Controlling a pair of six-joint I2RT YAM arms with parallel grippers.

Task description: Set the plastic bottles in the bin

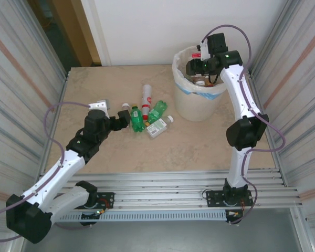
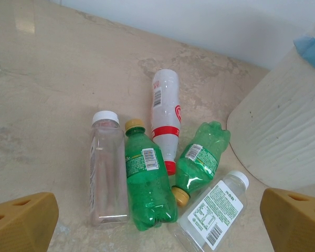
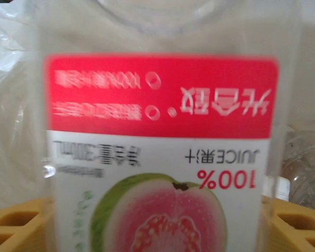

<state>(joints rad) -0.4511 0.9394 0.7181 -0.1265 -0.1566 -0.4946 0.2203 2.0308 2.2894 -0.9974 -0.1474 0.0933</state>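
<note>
The right gripper (image 3: 157,223) pinches a guava juice bottle (image 3: 157,105) over the bin (image 1: 195,109); left gripper (image 2: 157,218) spread, plastic bottles (image 2: 147,181) at 12 o'clock.

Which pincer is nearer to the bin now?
Right. The right pincer hangs over the bin's opening, gripping a guava juice bottle; the left pincer sits apart at the bin's left side, beside the lying bottles.

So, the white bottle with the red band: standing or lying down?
Lying down. The white bottle rests lengthwise on the table, its red cap next to the green bottles.
</note>
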